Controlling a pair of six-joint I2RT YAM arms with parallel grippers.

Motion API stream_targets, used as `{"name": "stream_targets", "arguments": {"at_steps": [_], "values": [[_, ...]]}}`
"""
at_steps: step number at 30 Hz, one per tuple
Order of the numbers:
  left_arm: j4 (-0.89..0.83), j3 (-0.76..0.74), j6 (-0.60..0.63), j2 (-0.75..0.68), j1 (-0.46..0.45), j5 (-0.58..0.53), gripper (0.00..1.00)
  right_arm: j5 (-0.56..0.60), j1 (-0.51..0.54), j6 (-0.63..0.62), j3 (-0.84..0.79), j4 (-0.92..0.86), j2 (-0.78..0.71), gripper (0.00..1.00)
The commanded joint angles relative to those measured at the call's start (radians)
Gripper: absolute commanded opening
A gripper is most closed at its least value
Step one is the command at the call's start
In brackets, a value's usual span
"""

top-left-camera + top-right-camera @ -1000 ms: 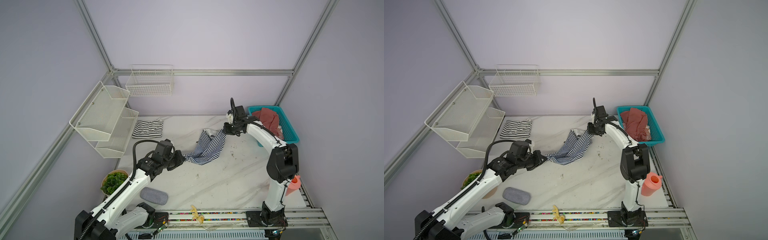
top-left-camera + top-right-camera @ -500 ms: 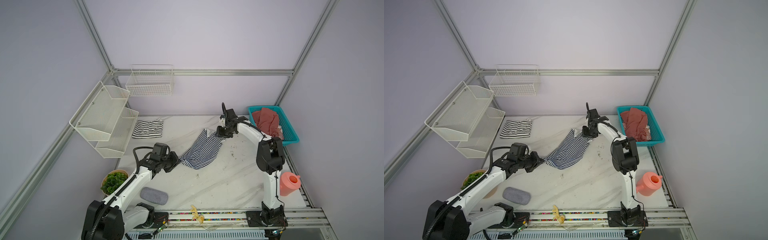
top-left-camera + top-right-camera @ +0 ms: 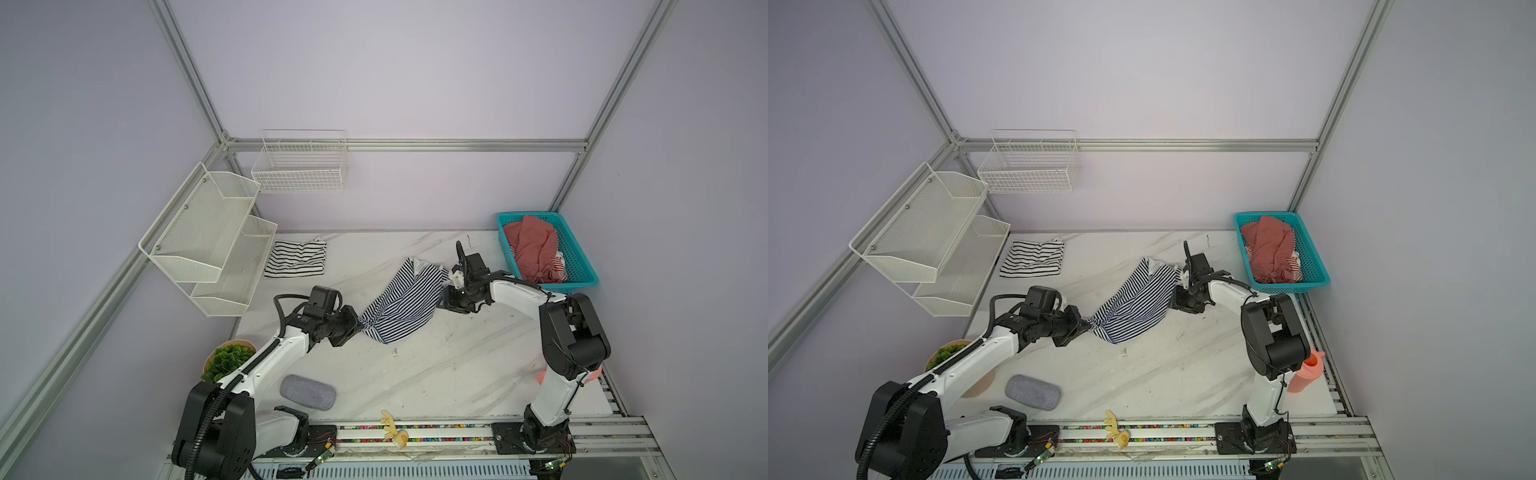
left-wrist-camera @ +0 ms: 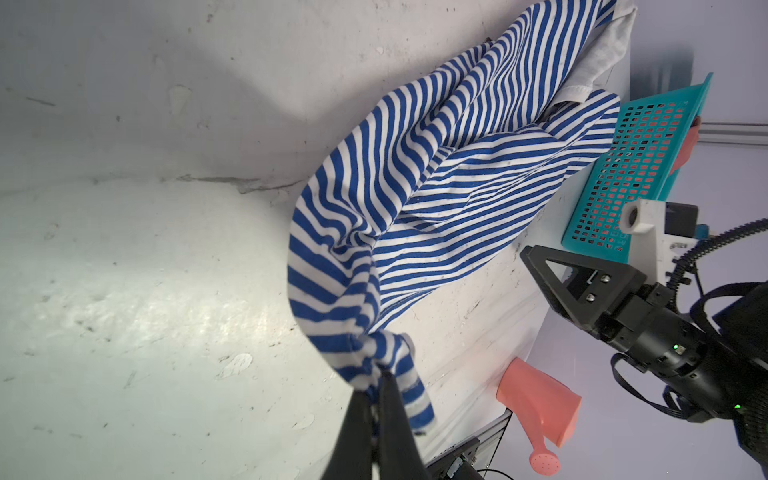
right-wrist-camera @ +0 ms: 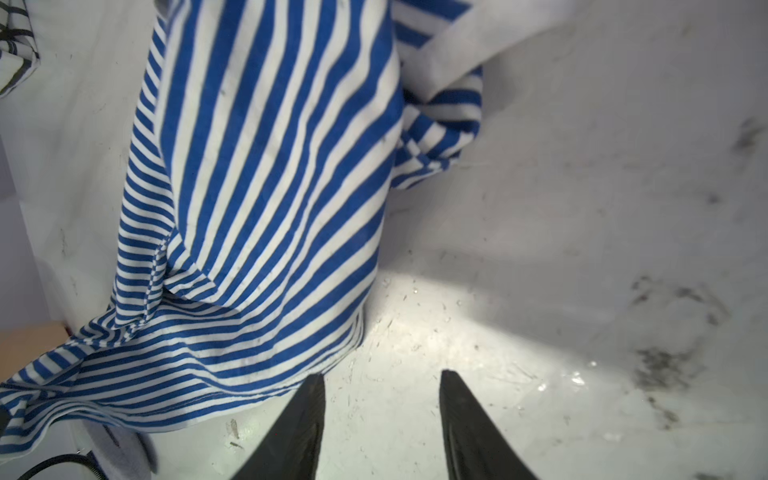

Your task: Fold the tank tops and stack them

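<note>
Left wrist view first: the left gripper (image 4: pixel 376 384) has its jaws pinched tight on a bunched corner of the navy-striped tank top (image 4: pixel 436 199). From there the cloth runs toward the upper right of the frame, part lifted, part lying on the surface (image 4: pixel 145 270). Over to the right wrist view, and the right gripper (image 5: pixel 382 374) shows its jaws standing apart with nothing between them but bare marble, the top's hem just beside one tip at the lower middle of the frame. In both top views the navy top sits at the centre of the frame between the two arms. The black-striped tank top (image 3: pixel 296 259) lies at the upper left of the surface, well apart, and it looks folded already. So I read this as the spreading-out step for the second top, with only one corner in hand. The next move, to my eye, calls for the right arm to take a hold on the near hem so the pair can draw the cloth flat before any fold. The top views give the layout and the teal basket (image 3: pixel 582 270) at the right, but the arms' own bodies hide both sets of jaws there. Only the wrist cameras settle the pinch and the empty gap.
</note>
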Motion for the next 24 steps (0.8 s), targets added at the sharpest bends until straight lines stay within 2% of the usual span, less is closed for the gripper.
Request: {"name": "stream_targets", "arguments": {"at_steps": [1,6,8,10,12,14,17,20,22,24], "values": [[0.028,0.015,0.029,-0.007,0.006,0.026,0.0,-0.07,0.007,0.054,-0.006,0.143,0.028,0.48],[0.016,0.016,0.033,-0.016,0.004,0.022,0.0,-0.109,0.006,0.085,-0.001,0.222,0.071,0.5],[0.014,0.017,0.035,-0.015,0.005,0.023,0.0,-0.121,0.006,0.09,0.006,0.236,0.09,0.46],[0.011,0.02,0.039,-0.011,0.006,0.025,0.0,-0.122,0.007,0.092,0.017,0.232,0.107,0.33],[0.008,0.023,0.041,-0.011,0.005,0.027,0.0,-0.126,0.008,0.095,0.028,0.227,0.11,0.1],[0.004,0.025,0.045,-0.01,0.005,0.024,0.0,-0.116,0.009,0.098,0.039,0.223,0.095,0.0],[-0.004,0.034,0.055,-0.003,0.005,0.023,0.0,-0.045,0.019,0.091,0.085,0.168,0.057,0.0],[-0.006,0.036,0.063,0.004,0.004,0.024,0.0,0.08,0.063,0.055,0.184,0.053,0.029,0.0],[-0.009,0.037,0.069,0.009,0.006,0.025,0.0,0.148,0.113,0.027,0.291,-0.047,0.057,0.0],[-0.01,0.036,0.074,0.012,0.005,0.024,0.0,0.159,0.154,-0.011,0.387,-0.14,0.114,0.0]]}}
